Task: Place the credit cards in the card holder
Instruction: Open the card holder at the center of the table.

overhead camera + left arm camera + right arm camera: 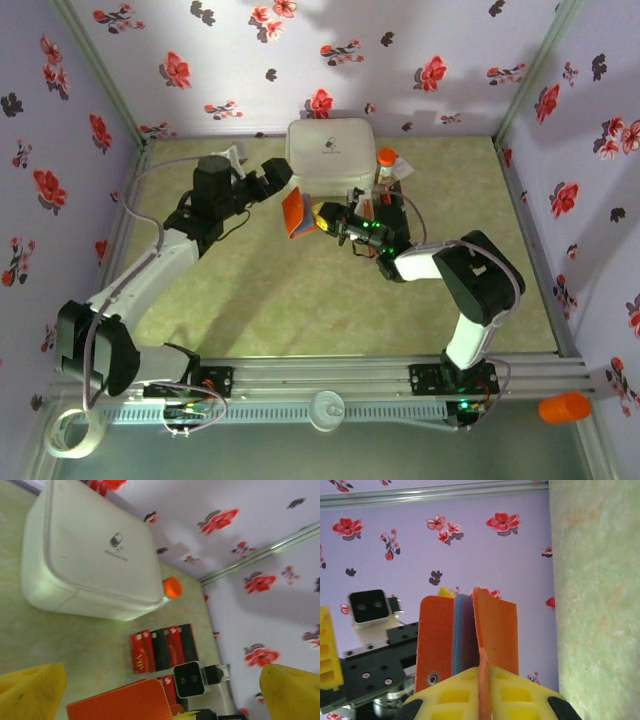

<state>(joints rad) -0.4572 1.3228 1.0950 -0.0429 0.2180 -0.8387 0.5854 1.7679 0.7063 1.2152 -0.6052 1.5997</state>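
Note:
The card holder point(297, 214), a bright orange wallet, is held up off the table at the centre. My right gripper point(328, 221) is shut on one orange flap. In the right wrist view the card holder point(437, 640) stands half open, its blue-grey inside showing above my right gripper point(483, 680). My left gripper point(283, 190) stands open just left of it, its yellow fingertips point(32, 690) wide apart on either side of the card holder point(120, 702), not touching it. The credit cards point(162, 647), red and black, lie in a row on the table beyond.
A large white rounded case point(330, 150) stands at the back, with an orange-capped bottle point(386, 160) beside its right corner. Flowered walls close the table on three sides. An orange cylinder point(565, 407) and a tape roll point(75, 432) lie outside the front rail.

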